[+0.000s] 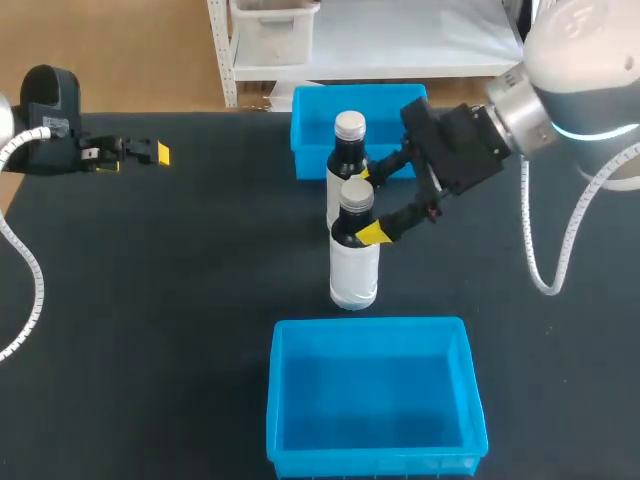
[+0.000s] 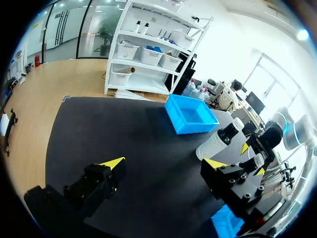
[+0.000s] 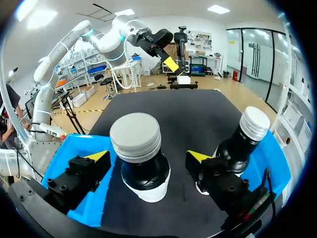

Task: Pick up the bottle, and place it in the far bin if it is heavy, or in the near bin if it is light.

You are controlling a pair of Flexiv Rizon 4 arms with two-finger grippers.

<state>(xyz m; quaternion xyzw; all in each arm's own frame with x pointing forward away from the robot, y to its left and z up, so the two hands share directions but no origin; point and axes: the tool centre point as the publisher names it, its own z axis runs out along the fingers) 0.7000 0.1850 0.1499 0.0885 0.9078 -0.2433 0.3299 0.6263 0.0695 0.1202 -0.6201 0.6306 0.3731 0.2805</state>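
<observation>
Two dark bottles with white labels and silver caps stand in the middle of the black table. The nearer bottle (image 1: 354,250) (image 3: 139,148) has its neck between the fingers of my right gripper (image 1: 369,203) (image 3: 147,156), which is open with a gap on each side. The second bottle (image 1: 348,152) (image 3: 245,139) stands just outside one finger, close to the far blue bin (image 1: 310,100) (image 3: 278,158). The near blue bin (image 1: 282,400) (image 3: 81,145) holds nothing. My left gripper (image 1: 132,154) (image 2: 164,163) hovers open over the table's far left, holding nothing.
From the left wrist view, both bottles (image 2: 218,143) and my right gripper (image 2: 252,159) show to the right, nearer than the far bin (image 2: 190,115). Bare black table lies to the left of the bottles and bins.
</observation>
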